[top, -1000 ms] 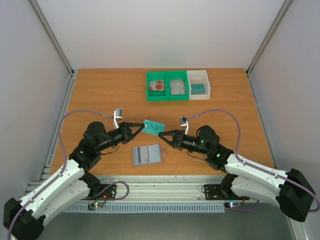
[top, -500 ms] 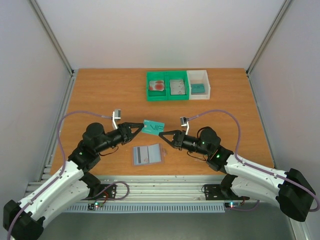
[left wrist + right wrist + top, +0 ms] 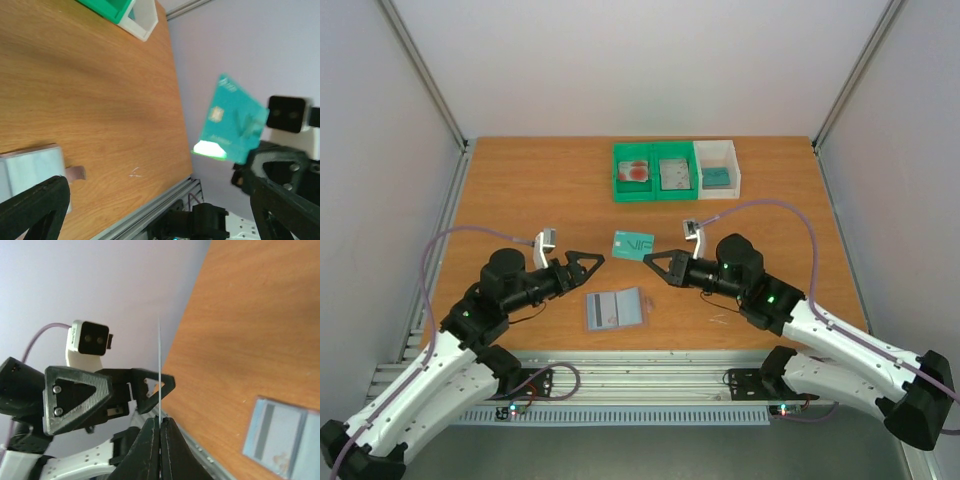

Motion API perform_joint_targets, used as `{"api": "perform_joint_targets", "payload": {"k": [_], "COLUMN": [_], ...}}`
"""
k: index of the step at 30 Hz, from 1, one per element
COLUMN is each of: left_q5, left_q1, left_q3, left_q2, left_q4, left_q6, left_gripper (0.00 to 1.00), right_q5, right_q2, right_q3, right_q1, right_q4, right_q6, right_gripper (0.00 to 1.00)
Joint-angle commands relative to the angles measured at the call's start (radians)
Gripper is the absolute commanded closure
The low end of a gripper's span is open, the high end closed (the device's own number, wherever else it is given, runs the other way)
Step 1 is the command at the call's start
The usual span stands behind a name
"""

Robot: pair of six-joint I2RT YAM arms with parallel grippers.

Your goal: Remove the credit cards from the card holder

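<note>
Claws first: right claw is clamped shut on one end of the teal card, holding it up off the surface. Left claw gapes wide with nothing in it, at 9 o'clock of the card and clear of it. From above, the card's long axis runs roughly 9 to 3.

Holder lies open and flat at 6 o'clock of the card, between the two claws, the left one a touch nearer. Out at 12 o'clock sits the green tray with a red-blotched card and a grey card. The white tray is at 1 o'clock with something teal inside.

My read: this card is out and the drop comes next. What counts, then, is that the trays lie ahead of the right claw, and the right arm is nearer.

Right wrist view gives the card edge-on, a hairline rising from closed fingers. Left wrist view gives its printed face, and its own fingers spread empty. Whether the holder has a card left, can't tell.
</note>
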Motion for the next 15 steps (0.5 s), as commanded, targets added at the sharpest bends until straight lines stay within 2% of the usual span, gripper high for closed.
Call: {"api": "perform_joint_targets", "payload": {"k": [1,6,9,15], "left_q5": [-0.03,-0.072,-0.089,-0.135], "left_q1": [-0.004,-0.004,-0.004,-0.004], "left_q3": [0.066,0.081,0.085,0.101], "left_q2": [-0.024,-0.047,-0.058,-0.053], "left_q4": [-0.151,-0.249,-0.28,-0.341], "left_q6": [0.14,0.225,0.265,0.334], "left_gripper": [0.01,0.01,0.01,0.01], "right_q5": [0.045,-0.087,-0.076,-0.148], "right_q2": [0.033,0.174,0.223,0.304], "right_q3": [0.134,0.281,0.343,0.427], "right_q1": [-0.041,-0.141,-0.188,-0.35], "right_q4": [-0.269,-0.407,-0.466,-0.518], "right_q6": [-0.195,-0.312,-0.387,-0.464], "right_gripper": [0.99,0.99,0.99,0.99]}}
